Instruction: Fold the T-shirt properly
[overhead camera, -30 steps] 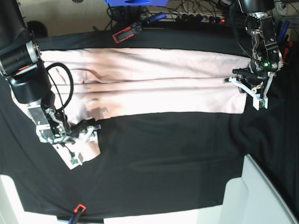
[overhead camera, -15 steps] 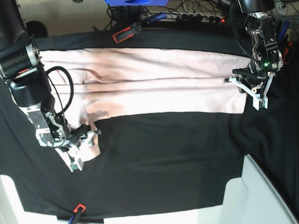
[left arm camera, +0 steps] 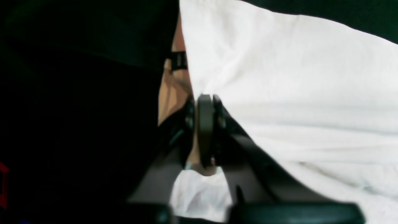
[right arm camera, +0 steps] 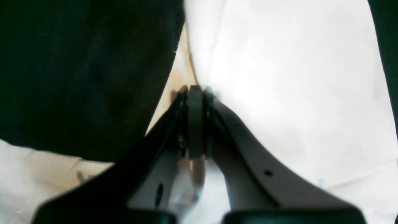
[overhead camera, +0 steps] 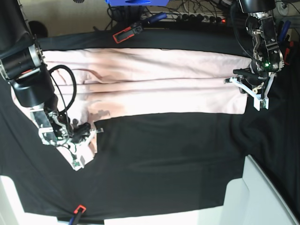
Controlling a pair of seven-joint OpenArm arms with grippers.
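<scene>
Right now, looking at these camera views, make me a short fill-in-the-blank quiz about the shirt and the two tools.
1. The pale pink T-shirt lies on a table cover whose color is ____.
2. The right tool is shut on the ____.
3. In the base view, the left tool sits at the shirt's ____ end.
4. The clamp beyond the shirt's far edge has jaws colored ____.

Missing words: black; T-shirt; right; red

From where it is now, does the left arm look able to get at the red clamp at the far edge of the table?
Probably not right away: the left claw is shut on the T-shirt, and the red clamp lies across the table.
</scene>
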